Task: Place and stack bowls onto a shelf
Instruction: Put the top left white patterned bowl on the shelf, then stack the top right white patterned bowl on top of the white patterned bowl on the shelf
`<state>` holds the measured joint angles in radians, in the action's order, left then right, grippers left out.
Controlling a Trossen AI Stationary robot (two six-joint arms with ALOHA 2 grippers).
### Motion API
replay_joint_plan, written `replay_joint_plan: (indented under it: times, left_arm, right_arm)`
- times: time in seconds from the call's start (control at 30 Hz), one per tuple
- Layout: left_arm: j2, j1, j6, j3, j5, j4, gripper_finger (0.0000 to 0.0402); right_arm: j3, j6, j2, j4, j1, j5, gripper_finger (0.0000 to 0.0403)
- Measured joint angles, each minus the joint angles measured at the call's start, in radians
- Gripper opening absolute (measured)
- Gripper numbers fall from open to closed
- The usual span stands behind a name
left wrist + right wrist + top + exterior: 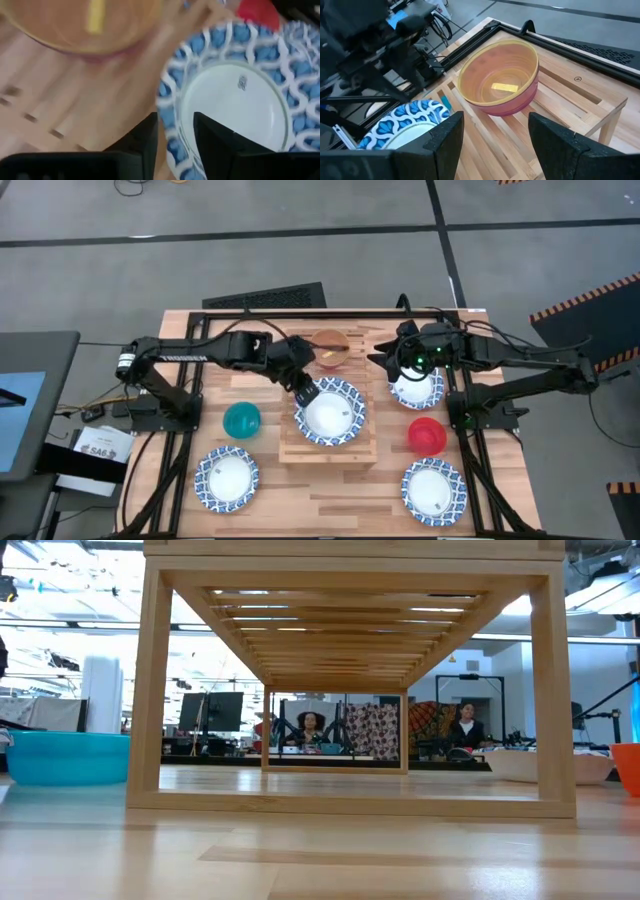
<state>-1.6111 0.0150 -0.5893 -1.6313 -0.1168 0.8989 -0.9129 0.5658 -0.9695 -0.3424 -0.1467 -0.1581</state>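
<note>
**What the views cut off or hide**

In the high view the right end effector (pixel 412 372) covers the upper part of a blue-rimmed bowl (pixel 417 389), but its centre shows. The left end effector (pixel 303 392) overlaps the rim of the bowl on the shelf (pixel 331 414); whether the fingers touch that rim cannot be told. In the left wrist view that bowl is blurred and cut by the picture's edge. In the low view the teal bowl (pixel 62 757) and red bowl (pixel 627 767) are cropped at the sides, and no arm appears

Four blue-rimmed bowls (pixel 330 413), three plain bowls (pixel 241 420), one shelf (pixel 292 448).
</note>
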Motion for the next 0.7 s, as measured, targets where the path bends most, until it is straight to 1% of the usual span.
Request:
replay_joint_plan:
  times: [0.17, 0.3, 0.4, 0.47, 0.53, 0.6, 0.63, 0.7]
  left_arm:
    - [0.003, 0.037, 0.063, -0.035, 0.000, 0.017, 0.0132]
    - [0.018, 0.069, 0.130, -0.096, -0.005, 0.066, 0.0136]
    - [0.070, 0.081, 0.173, -0.114, -0.054, 0.080, 0.0137]
    - [0.129, 0.080, 0.192, -0.109, -0.109, 0.070, 0.0137]
    - [0.204, 0.065, 0.212, -0.072, -0.177, 0.042, 0.0137]
    - [0.293, 0.045, 0.229, 0.000, -0.232, -0.038, 0.0137]
    - [0.339, 0.035, 0.230, 0.052, -0.245, -0.088, 0.0137]
    - [0.439, 0.021, 0.238, 0.178, -0.238, -0.233, 0.0137]
  right_arm:
    - [0.000, 0.010, 0.000, 0.001, 0.000, 0.000, 0.0249]
    - [0.000, 0.010, 0.000, 0.011, 0.001, 0.000, 0.0249]
    - [0.000, 0.010, 0.000, 0.025, 0.001, 0.002, 0.0249]
    - [0.000, 0.010, 0.000, 0.026, 0.001, 0.002, 0.0249]
    - [0.000, 0.009, 0.002, 0.029, 0.001, 0.003, 0.0249]
    - [0.000, 0.005, 0.005, 0.033, 0.001, 0.003, 0.0249]
    - [0.000, 0.005, 0.006, 0.036, 0.001, 0.003, 0.0249]
    - [0.000, 0.005, 0.005, 0.039, 0.001, 0.003, 0.0249]
